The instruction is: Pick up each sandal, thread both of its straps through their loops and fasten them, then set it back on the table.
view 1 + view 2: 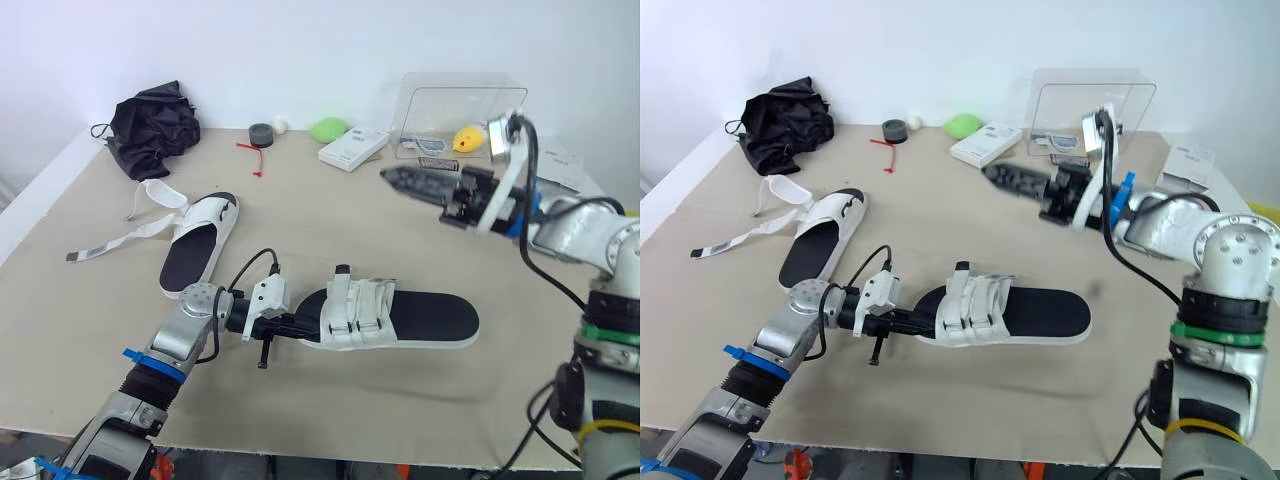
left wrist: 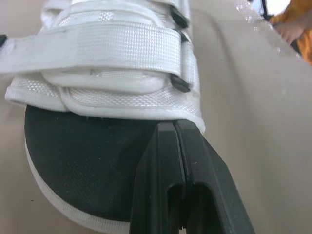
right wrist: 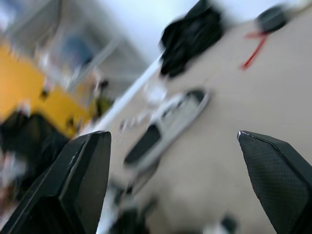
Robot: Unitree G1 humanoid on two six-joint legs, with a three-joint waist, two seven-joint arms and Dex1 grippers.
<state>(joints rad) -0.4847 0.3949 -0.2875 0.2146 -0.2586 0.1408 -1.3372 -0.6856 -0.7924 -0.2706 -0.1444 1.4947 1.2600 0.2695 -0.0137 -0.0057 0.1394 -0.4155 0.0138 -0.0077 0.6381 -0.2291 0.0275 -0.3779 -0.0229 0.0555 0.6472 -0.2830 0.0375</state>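
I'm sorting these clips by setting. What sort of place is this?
Likely a lab or test room: a plain table against a bare white wall, set with a fastened sandal, an unfastened sandal and loose props like a tape roll and a clear box.

Sandals, white-strapped with black footbeds: two, the fastened sandal [image 1: 432, 318] and the loose-strapped sandal [image 1: 195, 255]
Black crumpled fabric bundle [image 1: 152, 125]: one
Dark round tape roll [image 1: 261, 133]: one
Small white ball [image 1: 281, 125]: one
Green rounded lump [image 1: 328, 128]: one
Thin red tie [image 1: 258, 156]: one
Clear plastic box [image 1: 450, 105]: one
Yellow object [image 1: 466, 139] inside it: one
White flat printed packs: two, the middle pack [image 1: 352, 148] and the right-edge pack [image 1: 1188, 162]
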